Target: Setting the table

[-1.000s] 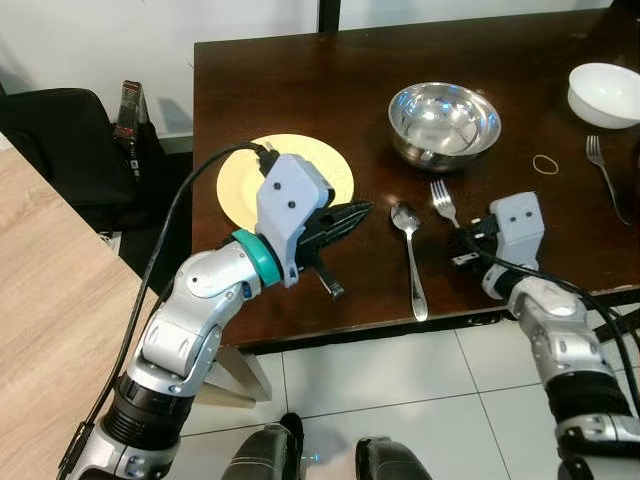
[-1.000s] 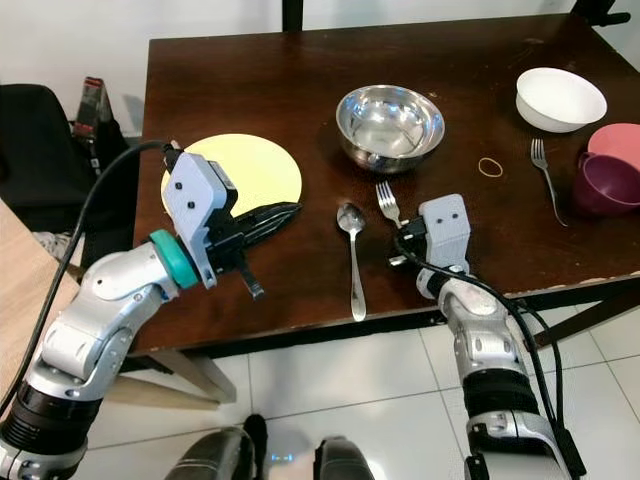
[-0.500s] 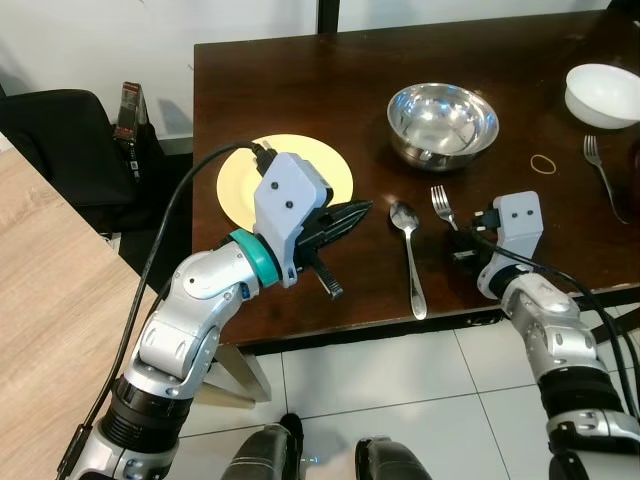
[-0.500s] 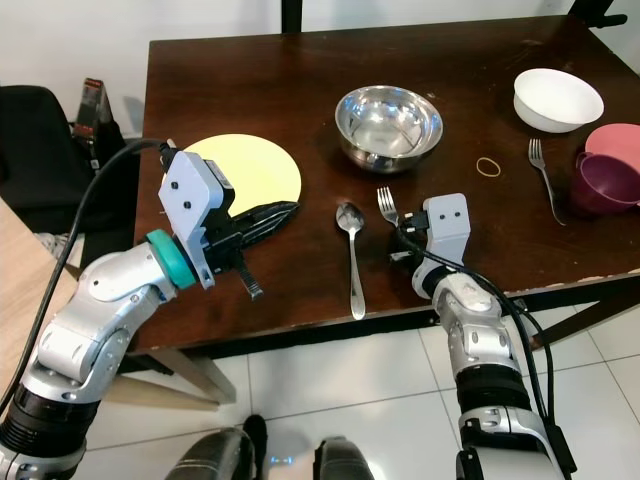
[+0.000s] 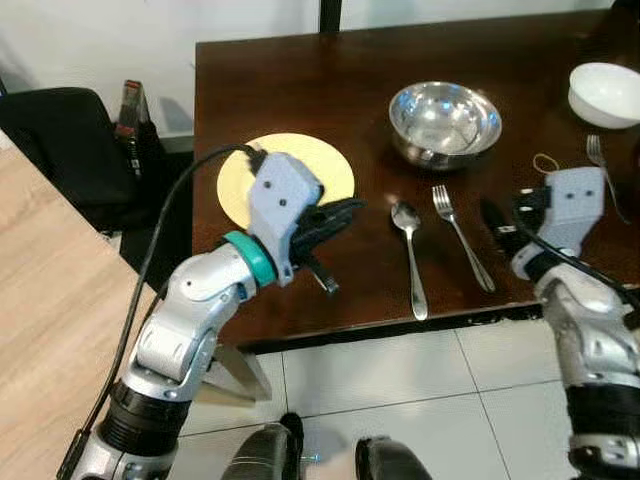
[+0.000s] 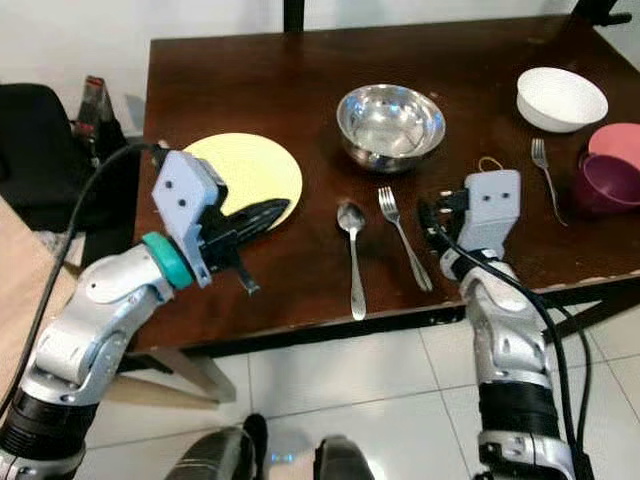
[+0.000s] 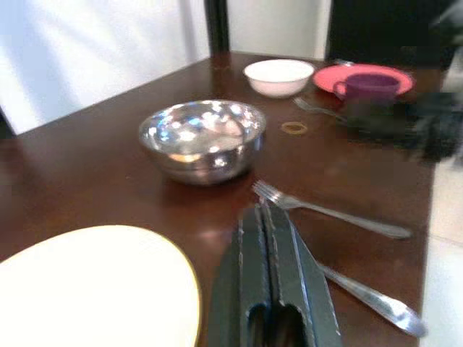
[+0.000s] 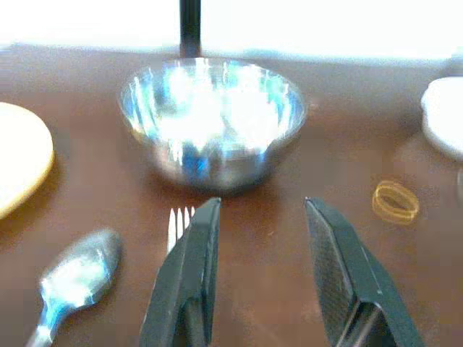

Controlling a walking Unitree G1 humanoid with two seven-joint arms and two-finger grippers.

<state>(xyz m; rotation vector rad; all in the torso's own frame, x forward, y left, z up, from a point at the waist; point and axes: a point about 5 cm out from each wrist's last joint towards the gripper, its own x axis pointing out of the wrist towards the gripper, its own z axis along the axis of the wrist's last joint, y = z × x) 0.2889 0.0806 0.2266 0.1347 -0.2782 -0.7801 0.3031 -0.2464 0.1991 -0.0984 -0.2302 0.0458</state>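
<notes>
One silver fork point(image 6: 404, 239) lies flat on the dark brown wooden table point(image 6: 250, 70), free of both grippers, just beside the spread black fingers of the right gripper point(image 8: 264, 278) and parallel to the single silver spoon point(image 6: 354, 254). A second fork point(image 6: 545, 176) lies farther off beside the one purple mug point(image 6: 604, 184). That right gripper holds nothing, its fingers well apart, their tips toward the one shiny steel bowl point(image 6: 390, 124). The left gripper point(image 6: 262, 215) has its fingers pressed together, empty, their tips over the edge of the one round yellow plate point(image 6: 250, 170).

There are two bowls: the steel one and a white bowl point(image 6: 561, 97). One yellow rubber band point(image 8: 396, 200) lies near the right fingers. The left wrist view adds a pink plate point(image 7: 363, 75) behind the mug.
</notes>
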